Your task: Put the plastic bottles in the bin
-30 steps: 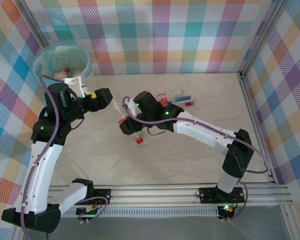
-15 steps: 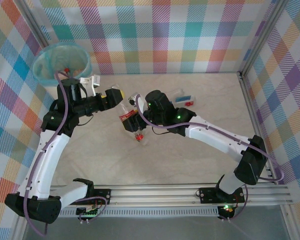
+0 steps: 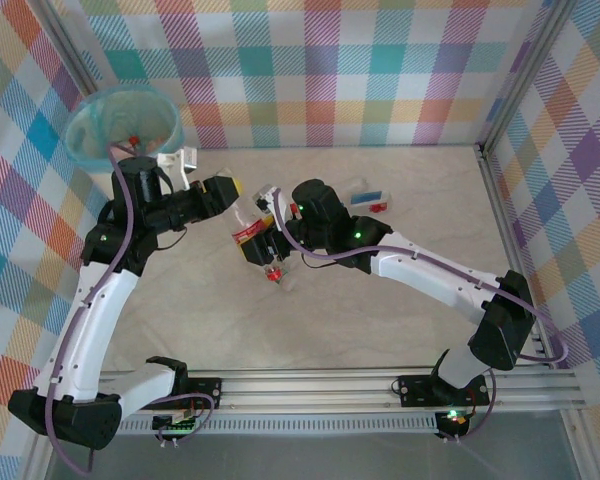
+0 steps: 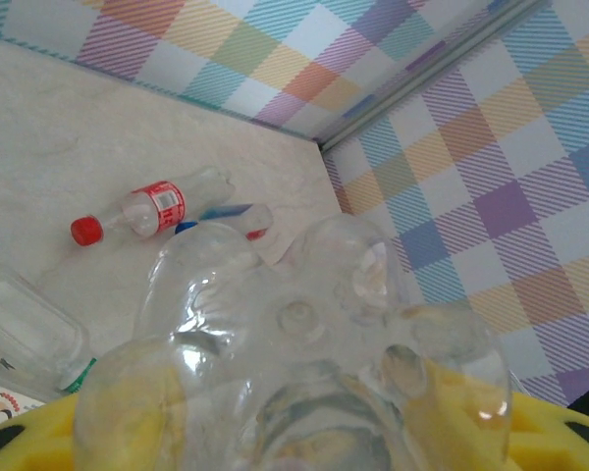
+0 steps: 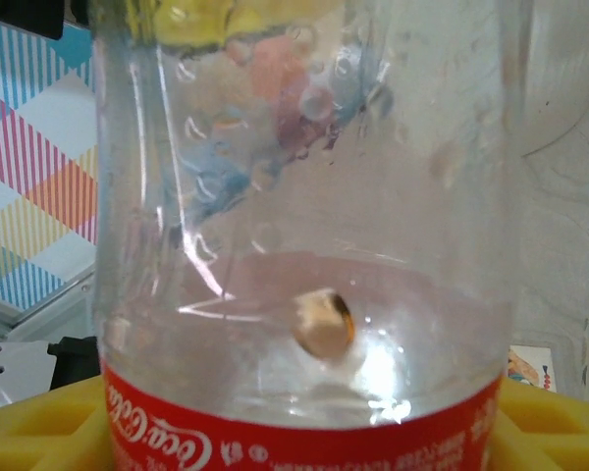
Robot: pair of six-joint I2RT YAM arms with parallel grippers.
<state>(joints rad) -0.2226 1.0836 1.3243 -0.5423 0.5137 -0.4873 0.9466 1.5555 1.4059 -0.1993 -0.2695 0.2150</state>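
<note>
The clear plastic drink bottle with a red label and a red cap [image 3: 248, 232] hangs tilted above the pale marbled table [image 3: 380, 290], cap down and towards the near edge, between the two arms and well apart from the cream-white round bin with a light teal liner [image 3: 75, 145] at the far left corner. The right gripper [image 3: 265, 245] is clamped on it at the label; the right wrist view shows the red band sitting between yellow pads. The left gripper [image 3: 232, 197] has its yellow fingers [image 4: 118, 412] on either side of the lobed base [image 4: 294, 334], and they have closed on it.

This looks like a handover, right arm to left. Next, the right jaws need to let go; then the left arm can swing back to the bin.

Two more clear bottles, one red-labelled [image 4: 152, 209] and one blue-labelled [image 3: 368, 196], lie on the table beyond.
</note>
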